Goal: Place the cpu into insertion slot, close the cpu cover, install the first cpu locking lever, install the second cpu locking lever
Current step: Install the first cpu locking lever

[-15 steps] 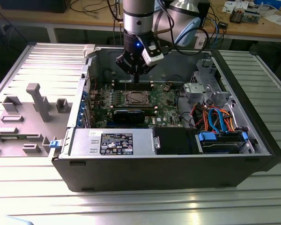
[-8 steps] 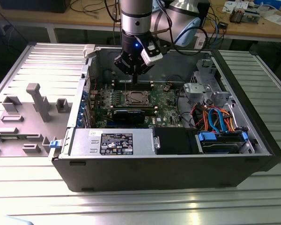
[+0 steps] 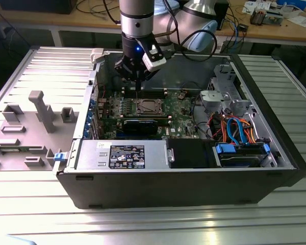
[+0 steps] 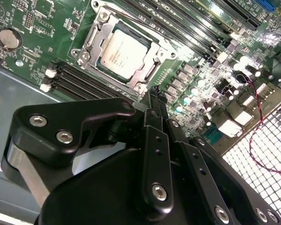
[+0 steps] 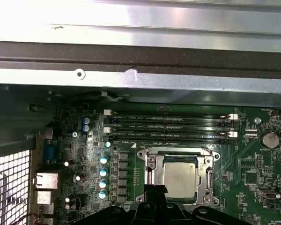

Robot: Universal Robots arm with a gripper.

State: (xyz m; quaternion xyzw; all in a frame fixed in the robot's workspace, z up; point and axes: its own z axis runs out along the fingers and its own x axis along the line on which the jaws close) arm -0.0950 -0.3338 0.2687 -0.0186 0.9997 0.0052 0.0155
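I'm looking into the open computer case [image 3: 168, 189], where the cpu [image 4: 124, 51] is sitting in the insertion slot [image 3: 145, 107] with the cpu cover [image 4: 91, 42] lying flat around it. I'm judging the chip light, rigid and fragile, best taken by its edges only. The gripper [image 4: 153, 93] is hanging just beside the slot's rim, fingers pinched together and gripping nothing.

Silver-grey square cpu [image 5: 180, 179] sits under flat silvery metal frame cover [image 5: 151, 174] on green circuit board [image 5: 253, 187]; black claw [image 5: 155, 190] tip just beside cover edge.
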